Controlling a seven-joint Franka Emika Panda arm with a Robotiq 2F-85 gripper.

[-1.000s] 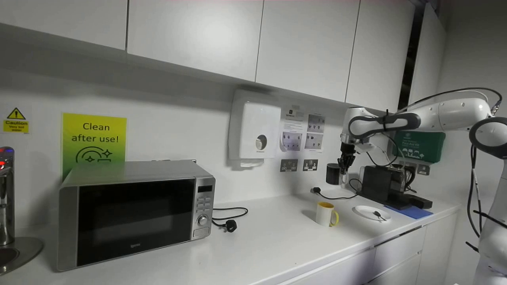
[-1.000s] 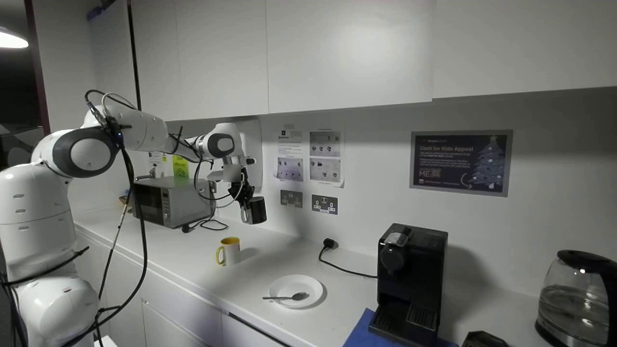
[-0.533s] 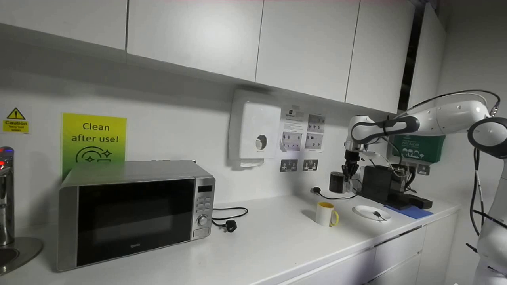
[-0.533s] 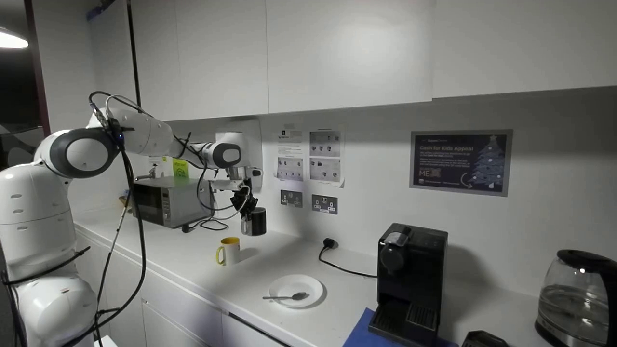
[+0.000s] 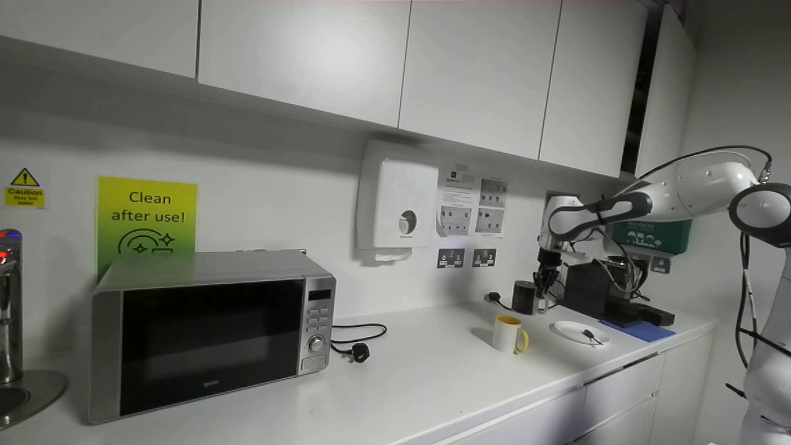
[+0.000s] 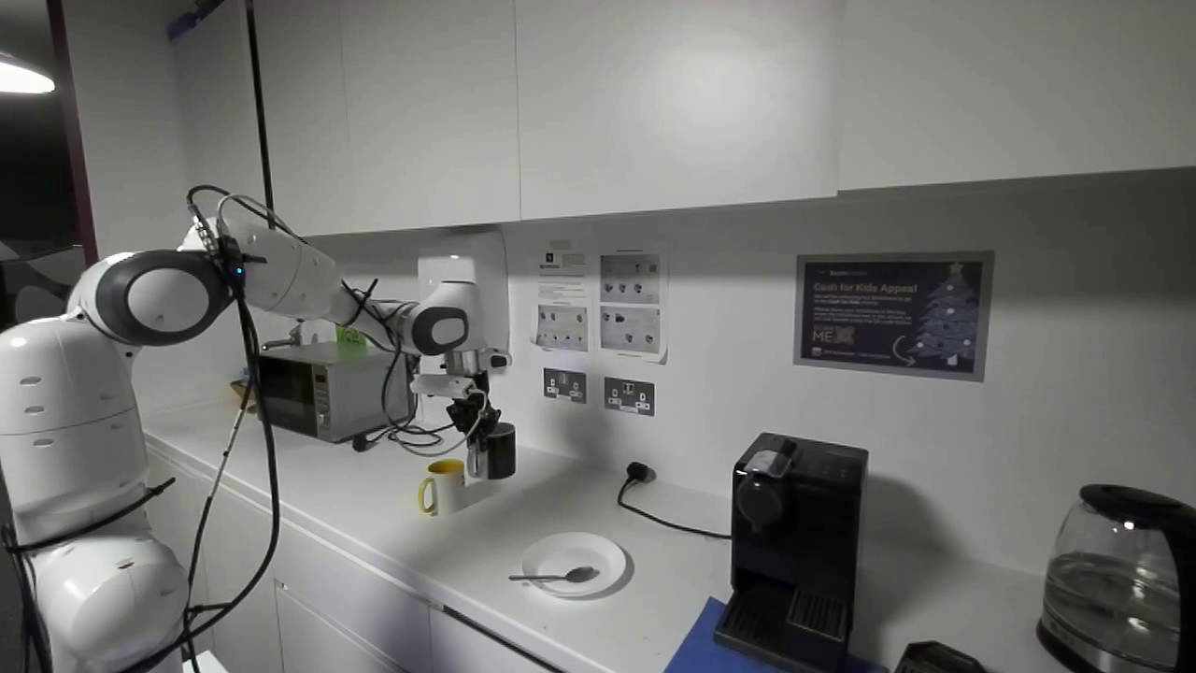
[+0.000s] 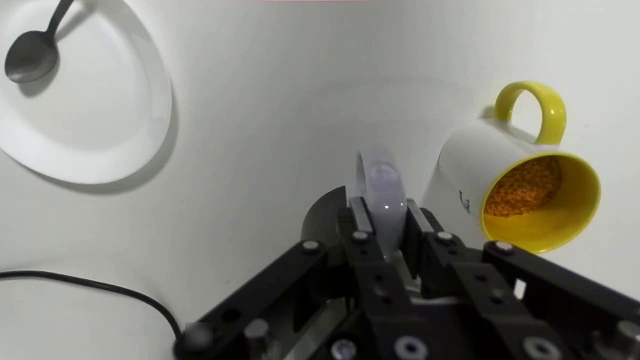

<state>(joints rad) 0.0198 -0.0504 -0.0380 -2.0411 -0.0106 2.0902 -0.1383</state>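
the jaws are closed on the pale handle [image 7: 387,195] of a black mug [image 6: 502,451], pinching it from both sides. in both exterior views the mug is upright or nearly so, over the worktop [image 7: 240,125] and near the wall; whether its base touches the surface cannot be made out.

in the wrist view a white-and-yellow mug [image 7: 470,157] stands near the jaws, with orange grains [image 7: 525,187] inside, so the room on that side is tight. the opposite way, a wider stretch of worktop reaches to a white plate [image 7: 107,110] with a metal spoon [image 7: 32,56] lying on it. in an exterior view the plate sits near the front edge, and the spoon's handle passes over the rim. a long stretch of worktop parts the white-and-yellow mug from the microwave [image 5: 213,346].

in the wrist view the jaws cover most of the black mug's body, leaving a dark curve visible, and its inside is hidden. that view also cuts off the plate and the spoon's handle at the upper left. in an exterior view the frame crops the blue mat [image 6: 696,645] under the coffee machine [image 6: 822,533] and, at the side, a glass jug [image 6: 1112,579].
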